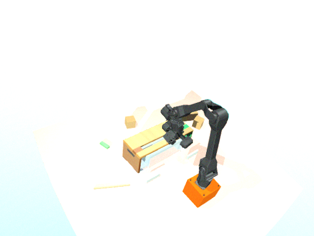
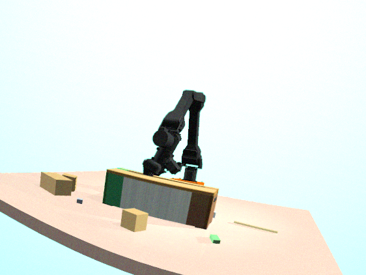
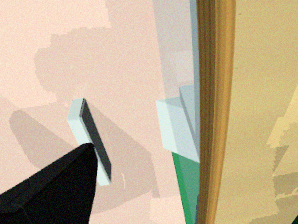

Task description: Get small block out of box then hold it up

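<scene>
Over the green end of the box [image 1: 145, 140], the tool [image 1: 179, 140] hung spread and empty above the table [image 2: 277, 254], while the small block could not be made out.

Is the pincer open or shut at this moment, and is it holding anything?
Open, holding nothing. The pincer sits over the box's green end with its dark fingers spread apart and no block between them.
</scene>
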